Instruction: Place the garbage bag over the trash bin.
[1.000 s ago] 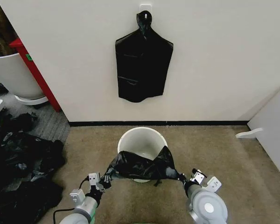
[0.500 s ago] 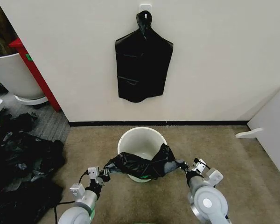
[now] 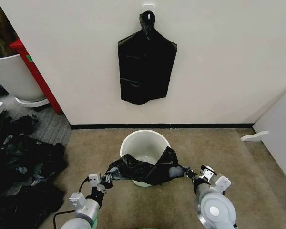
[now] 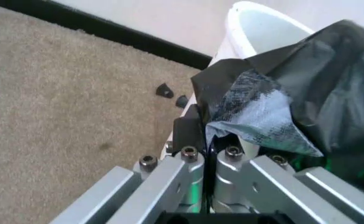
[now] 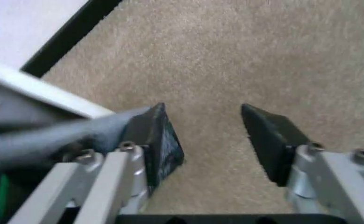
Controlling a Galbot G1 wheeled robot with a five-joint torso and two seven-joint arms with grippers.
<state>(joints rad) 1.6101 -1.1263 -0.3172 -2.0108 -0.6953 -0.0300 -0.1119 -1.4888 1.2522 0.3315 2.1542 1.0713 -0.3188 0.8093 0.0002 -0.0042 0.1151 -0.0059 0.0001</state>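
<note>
Garbage bag (image 3: 145, 170) drapes over near rim of trash bin (image 3: 144, 143), stretched across its front. L gripper (image 3: 104, 180) just left of bin, jaws pinched on bag's left corner. R gripper (image 3: 194, 173) just right of bin, jaws spread apart, bag edge against one finger (image 5: 159, 135).

Tan carpet floor (image 3: 219, 152) across centre and right of frame, up to black baseboard (image 3: 162, 126). Trash bin (image 3: 145, 149) stands on it, lower centre. Grey ribbed flooring (image 3: 50, 125) at left. Heap of black plastic bags (image 3: 24, 167) on the floor, lower left. Big white tub (image 3: 14, 78) stands on it, upper left. White panel (image 3: 281, 129) at right edge.
</note>
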